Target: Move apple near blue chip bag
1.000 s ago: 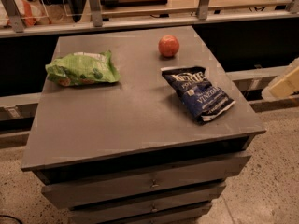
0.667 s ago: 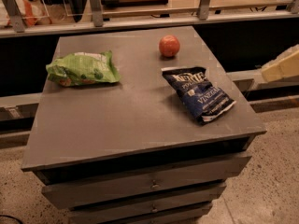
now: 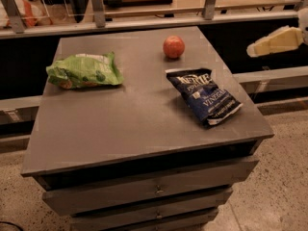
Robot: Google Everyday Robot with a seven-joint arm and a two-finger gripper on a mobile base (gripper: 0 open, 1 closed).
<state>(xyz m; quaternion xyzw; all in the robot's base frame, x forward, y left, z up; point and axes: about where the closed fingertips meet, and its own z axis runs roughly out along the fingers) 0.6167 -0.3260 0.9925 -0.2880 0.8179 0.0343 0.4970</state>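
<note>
Apple [image 3: 173, 46] on tabletop [image 3: 139, 109], gripper [image 3: 253, 49] far right

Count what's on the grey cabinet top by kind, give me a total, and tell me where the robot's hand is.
Chip bags: 2, the blue chip bag and the green chip bag
Apples: 1, the apple
Total: 3
The hand hangs beyond the right edge of the cabinet top, touching nothing.
</note>
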